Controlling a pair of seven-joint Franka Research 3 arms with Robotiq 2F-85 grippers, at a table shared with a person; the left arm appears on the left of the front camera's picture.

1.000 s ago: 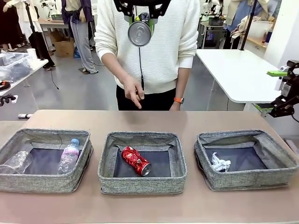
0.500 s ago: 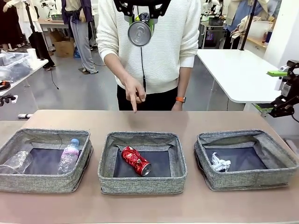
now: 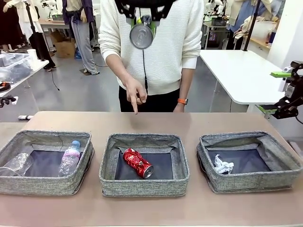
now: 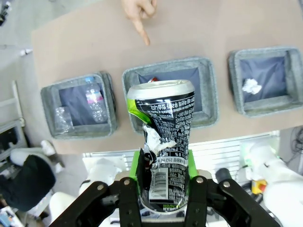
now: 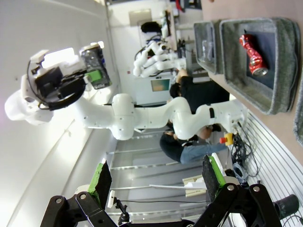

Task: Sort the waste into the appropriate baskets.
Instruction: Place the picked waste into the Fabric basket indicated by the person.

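On the left of the surface (image 3: pixel 199 210), the left basket (image 3: pixel 43 182) holds the two clear plastic bottles: a crumpled one (image 3: pixel 14 164) against its left wall and a blue-capped one (image 3: pixel 69 158) beside it. The middle basket (image 3: pixel 144 185) holds the dented red can (image 3: pixel 138 162), lying tilted on the dark lining. High above this basket hangs the left gripper (image 4: pixel 163 187), its green pads clamped on the lower body of the dark printed can (image 4: pixel 164 146), seen in the front view end-on as a silver disc. The can is thin, light and already creased, so it will probably give under pressure and could slip or twist; holding it across the lower body, as now, seems sound. Metal belongs with the red can, so a release over the middle basket looks right. The person's hand (image 3: pixel 136 92) points a finger down at the surface just beyond that basket. The right basket (image 3: pixel 250 177) holds the small white paper wad (image 3: pixel 223 166). Far right, the right gripper (image 5: pixel 154 182) is raised off to the side, jaws wide apart and empty.
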